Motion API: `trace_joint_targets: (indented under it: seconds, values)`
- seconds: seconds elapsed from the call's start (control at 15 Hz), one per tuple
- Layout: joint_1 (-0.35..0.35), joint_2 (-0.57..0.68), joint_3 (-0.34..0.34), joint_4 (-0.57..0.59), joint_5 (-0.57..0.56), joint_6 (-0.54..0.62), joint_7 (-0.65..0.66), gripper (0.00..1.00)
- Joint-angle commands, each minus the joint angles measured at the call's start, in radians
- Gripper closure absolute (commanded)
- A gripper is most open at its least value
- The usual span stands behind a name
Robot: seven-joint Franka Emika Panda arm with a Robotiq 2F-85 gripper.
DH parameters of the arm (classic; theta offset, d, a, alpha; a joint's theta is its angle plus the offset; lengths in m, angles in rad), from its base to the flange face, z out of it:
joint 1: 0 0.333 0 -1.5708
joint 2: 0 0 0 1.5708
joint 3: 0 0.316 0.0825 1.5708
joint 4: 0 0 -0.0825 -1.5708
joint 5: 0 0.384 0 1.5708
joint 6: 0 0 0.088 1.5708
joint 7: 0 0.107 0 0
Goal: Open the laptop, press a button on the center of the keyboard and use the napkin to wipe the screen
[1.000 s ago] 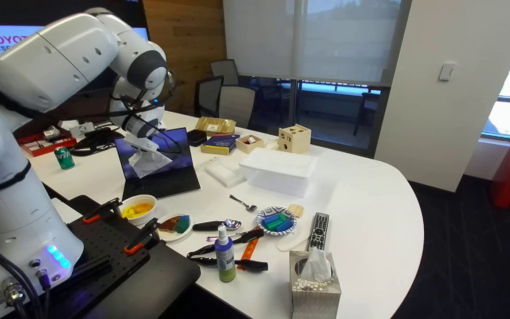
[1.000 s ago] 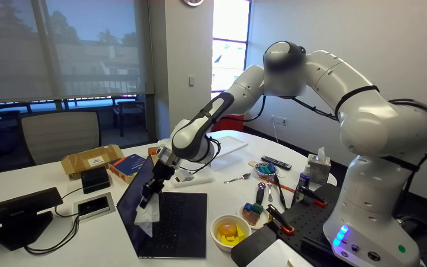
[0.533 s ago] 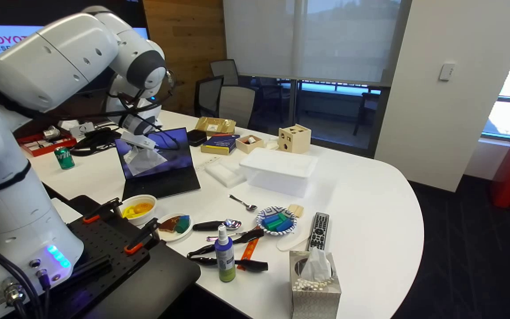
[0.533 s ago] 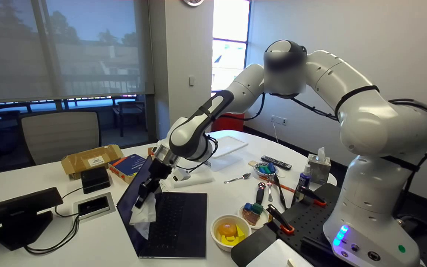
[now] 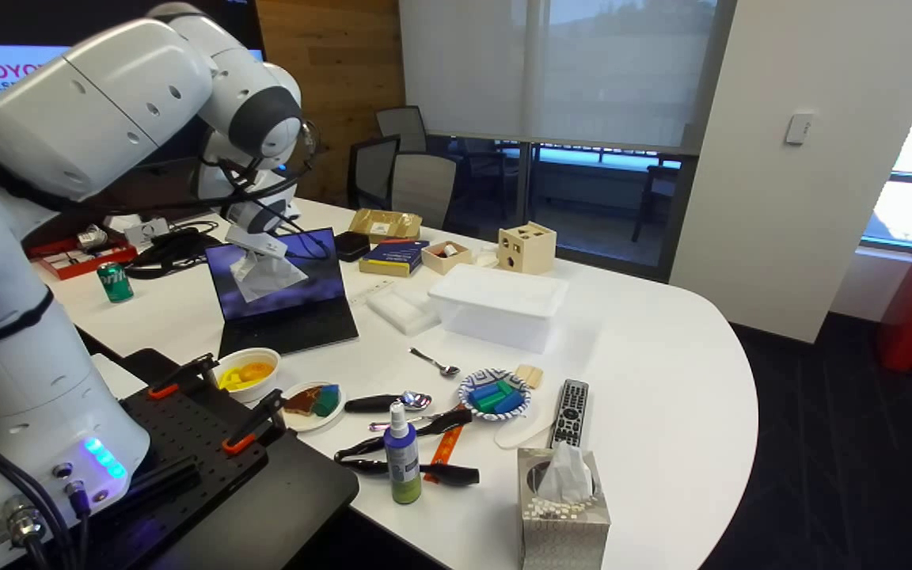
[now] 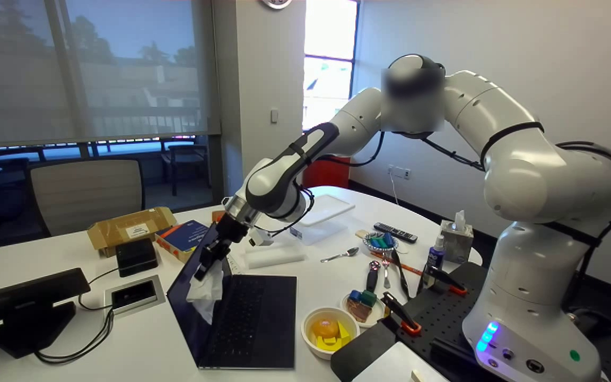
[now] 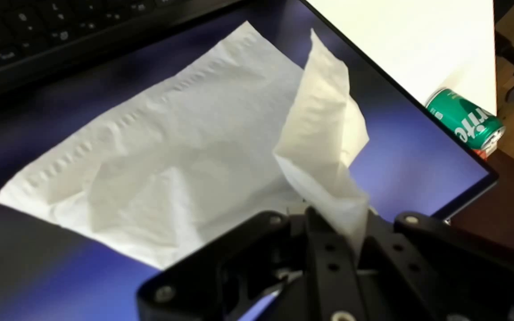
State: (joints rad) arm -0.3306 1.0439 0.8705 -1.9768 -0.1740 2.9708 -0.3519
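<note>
1. Jaws: closed, gripping a narrow pinch of the napkin (image 7: 176, 156). The greater part of the napkin spreads loose beyond the jaws.
2. Work item: the laptop (image 6: 276, 321) stands unfolded on the worktop (image 5: 646, 372). Its screen (image 7: 400, 156) rises directly ahead of the jaws; its keyboard (image 6: 239, 313) lies below them. Judged step: wiping. Completion of the key press cannot be told.
3. Risk: scratched or overloaded screen. Cause: the napkin appears to pad the jaws unevenly, so too deep an advance may bring hard parts to bear. Contact between jaws and screen cannot be confirmed.
4. Risk: screen tips back, away from the jaws. Cause: excess forward force applied high on it. Keep pressure light.
5. Risk: laptop slides. Cause: drag from a stroke made under excess pressure. The white bowl (image 6: 312, 347) sits just beside the laptop, behind and below the jaws, and may be pushed.
6. Risk: incomplete wipe. Cause: the loose sheet may fold or trail instead of bearing on the screen.
7. Risk: napkin tears or slips out. Cause: seemingly thin material, held over a small area, snagging on the screen's edge.
8. Risk: unintended key press. Cause: a stroke carried too low, towards the keyboard beneath the jaws.
</note>
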Motion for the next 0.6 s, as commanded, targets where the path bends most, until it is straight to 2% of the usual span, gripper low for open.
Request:
trace_joint_targets:
  seconds: [0.0,0.2,0.53]
  values:
    - [-0.029,-0.039,0.004,-0.005,0.029,0.014,-0.02,1.0]
    - [-0.033,-0.035,-0.008,0.046,0.039,-0.006,-0.011,1.0]
    - [0.0,-0.028,-0.054,0.153,0.071,-0.026,0.013,1.0]
